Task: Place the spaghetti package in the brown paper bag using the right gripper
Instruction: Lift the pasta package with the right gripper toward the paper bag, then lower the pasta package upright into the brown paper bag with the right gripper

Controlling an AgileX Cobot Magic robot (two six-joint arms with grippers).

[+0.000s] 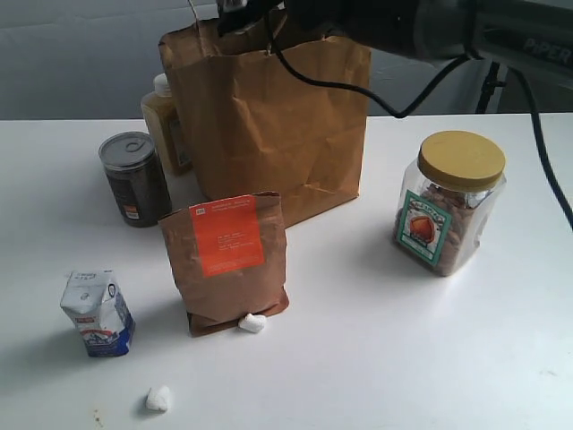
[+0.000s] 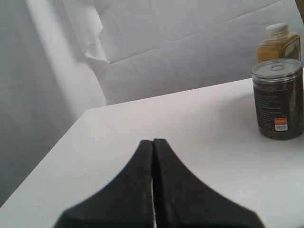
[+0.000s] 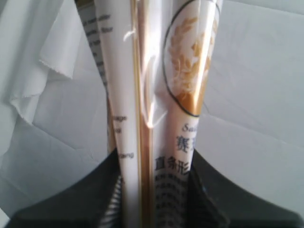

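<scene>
**Spaghetti package clamped in right hand, arm above bag mouth**

Right hand [image 3: 153, 194]: the two black fingers [image 3: 92, 194] are pressed in on the spaghetti package [image 3: 152, 95], one on each side. The packet runs lengthwise up past the top of the wrist camera's view. A cream panel with a gold wheat emblem, gold edging and dark print is visible, and the film is buckled inward between the fingers. Behind it is only pale creased backdrop.

From the room camera, the right arm [image 1: 394, 27] reaches in from the right along the top edge of the frame. Its dark end sits over the open mouth of the brown paper bag [image 1: 269, 116]. The package itself cannot be made out from here, so I cannot tell whether its far end is inside the bag.

The bag stands upright at the back centre of the white bench [image 1: 403, 358].

Left hand [image 2: 153, 142]: the jaws are closed together with nothing between them, low over a bare part of the bench.

Other items on the bench:
- A dark can [image 1: 134, 179] to the left of the bag.
- A yellow bottle [image 1: 163, 121] just behind the can, beside the bag.
- A brown pouch with an orange label [image 1: 228, 260] upright in front of the bag.
- A small carton [image 1: 97, 313] at front left.
- A yellow-lidded jar [image 1: 452, 202] well off to the right.
- Two small white lumps, one [image 1: 252, 323] at the foot of the pouch and the other [image 1: 158, 399] nearer the front edge.
</scene>
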